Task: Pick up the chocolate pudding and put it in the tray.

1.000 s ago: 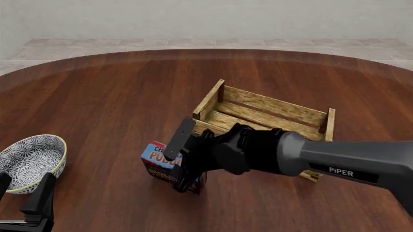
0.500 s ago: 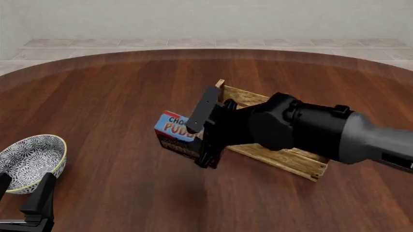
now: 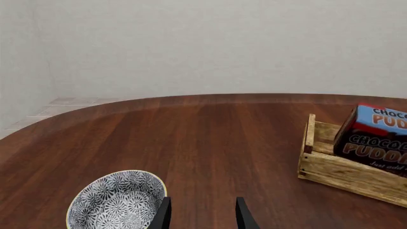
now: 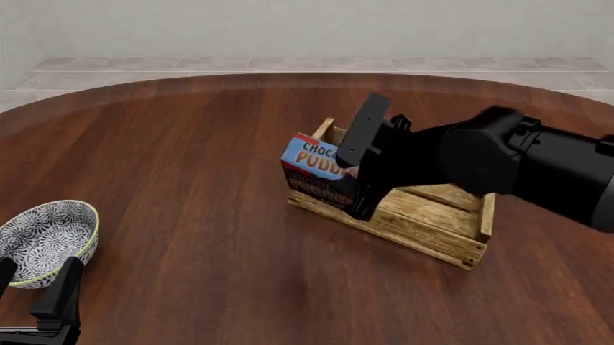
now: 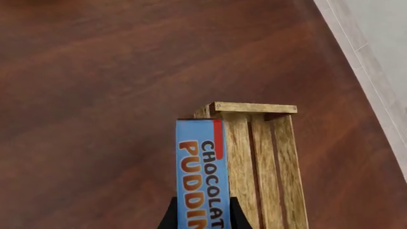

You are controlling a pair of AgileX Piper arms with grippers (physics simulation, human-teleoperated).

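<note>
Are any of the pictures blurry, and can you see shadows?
Front view: sharp all over, only a faint soft shadow on the table beside the tray. Right wrist view: crisp lettering on the chocolate pudding, no glare. Left wrist view: the bowl pattern is clear too.

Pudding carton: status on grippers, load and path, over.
Right gripper shut on the chocolate pudding, carried above the tray at its left edge. Left gripper open, idle beside the bowl. Nothing in the way.
</note>
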